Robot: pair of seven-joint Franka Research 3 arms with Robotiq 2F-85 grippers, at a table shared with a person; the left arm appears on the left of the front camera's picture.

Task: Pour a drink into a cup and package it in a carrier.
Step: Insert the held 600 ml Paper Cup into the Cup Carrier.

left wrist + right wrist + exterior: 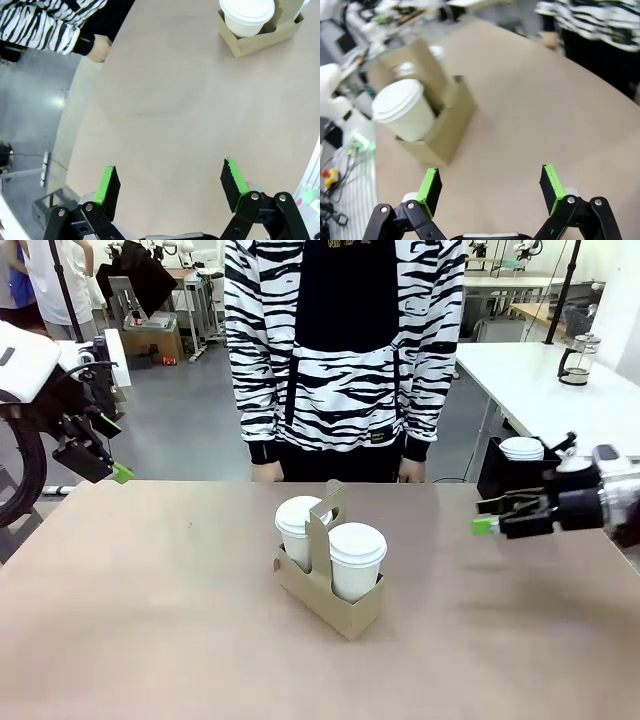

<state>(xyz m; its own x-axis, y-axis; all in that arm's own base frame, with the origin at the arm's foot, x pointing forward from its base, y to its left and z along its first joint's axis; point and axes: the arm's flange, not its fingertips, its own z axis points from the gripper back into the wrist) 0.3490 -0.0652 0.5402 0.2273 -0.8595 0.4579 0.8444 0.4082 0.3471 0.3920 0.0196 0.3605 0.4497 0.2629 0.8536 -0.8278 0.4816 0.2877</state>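
Observation:
The brown cardboard carrier stands in the middle of the table with two white lidded cups in its pockets, one nearer me and one behind the handle tab. The lids hide the drink. My left gripper hangs open above the table's far left corner, well clear of the carrier. At the right edge my right gripper is open, pointing toward the carrier from a distance. The left wrist view shows open jaws over bare table, cup and carrier far off. In the right wrist view open jaws face bare table, the cup in the carrier off to the upper left.
A person in a black-and-white striped top stands at the far edge, hands low by the table. A stack of white lids sits beyond the right gripper. A glass jug stands on a white table at the back right.

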